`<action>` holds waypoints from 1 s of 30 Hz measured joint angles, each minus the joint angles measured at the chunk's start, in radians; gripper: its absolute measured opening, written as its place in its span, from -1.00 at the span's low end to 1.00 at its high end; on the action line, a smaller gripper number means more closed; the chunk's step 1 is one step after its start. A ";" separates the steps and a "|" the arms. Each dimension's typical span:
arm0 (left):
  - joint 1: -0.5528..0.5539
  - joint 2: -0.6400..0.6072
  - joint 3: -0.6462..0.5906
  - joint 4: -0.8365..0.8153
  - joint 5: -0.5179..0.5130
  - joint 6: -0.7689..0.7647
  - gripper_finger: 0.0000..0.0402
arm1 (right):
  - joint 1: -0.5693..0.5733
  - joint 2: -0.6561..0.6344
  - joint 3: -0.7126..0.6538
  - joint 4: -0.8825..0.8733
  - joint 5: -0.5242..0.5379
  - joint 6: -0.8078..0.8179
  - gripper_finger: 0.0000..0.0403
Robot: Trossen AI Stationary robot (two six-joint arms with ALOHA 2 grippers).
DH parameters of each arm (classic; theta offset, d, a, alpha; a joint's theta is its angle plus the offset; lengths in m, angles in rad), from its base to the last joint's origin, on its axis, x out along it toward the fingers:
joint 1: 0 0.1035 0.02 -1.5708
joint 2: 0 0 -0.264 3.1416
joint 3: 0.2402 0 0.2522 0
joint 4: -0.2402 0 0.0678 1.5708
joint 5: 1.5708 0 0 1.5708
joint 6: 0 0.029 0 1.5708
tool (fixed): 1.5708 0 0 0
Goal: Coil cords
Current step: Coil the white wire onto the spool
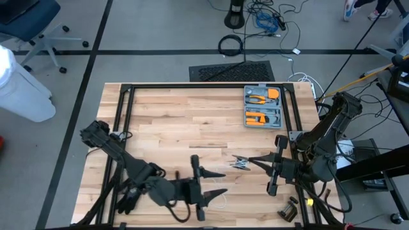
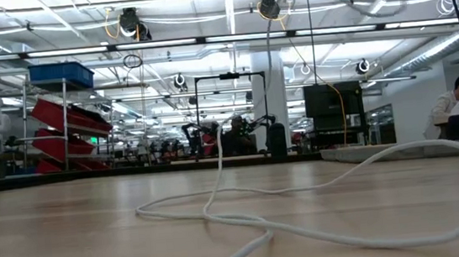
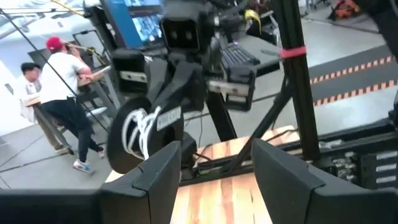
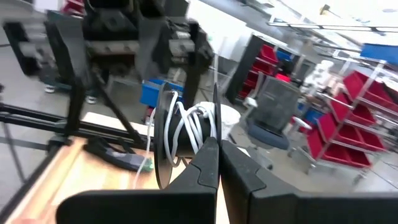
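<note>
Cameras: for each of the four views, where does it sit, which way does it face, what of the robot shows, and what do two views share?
High: overhead, straight down on the table; both arms, left gripper and right gripper.
Low: at tabletop height, level across the loose white cord into the room; no arm shows.
Left wrist: on the left arm, facing the right arm and the cord bundle; own open fingers.
Right wrist: on the right arm, facing the left arm; own shut fingers hold the cord bundle.
Shared: both wrist views show the cord bundle.
</note>
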 joint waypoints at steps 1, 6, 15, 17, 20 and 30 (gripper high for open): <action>0.008 0.012 0.000 0.009 0.002 0.006 0.01 | 0.000 0.000 0.000 0.000 -0.015 0.000 -1.00; 0.031 0.040 -0.001 0.102 -0.034 0.079 0.01 | 0.000 0.001 0.000 0.000 -0.021 0.010 -1.00; 0.033 0.041 -0.001 0.108 -0.088 0.106 0.01 | 0.000 0.001 0.000 -0.022 -0.020 0.038 -1.00; 0.040 0.041 -0.001 0.098 -0.088 0.104 0.01 | 0.000 0.001 0.000 -0.026 -0.021 0.044 -1.00; 0.048 0.041 -0.001 0.082 -0.085 0.097 0.01 | 0.000 0.001 0.000 -0.027 -0.021 0.045 -1.00; 0.041 0.048 -0.001 0.092 -0.080 0.105 0.01 | 0.000 0.001 0.000 -0.032 -0.021 0.060 -1.00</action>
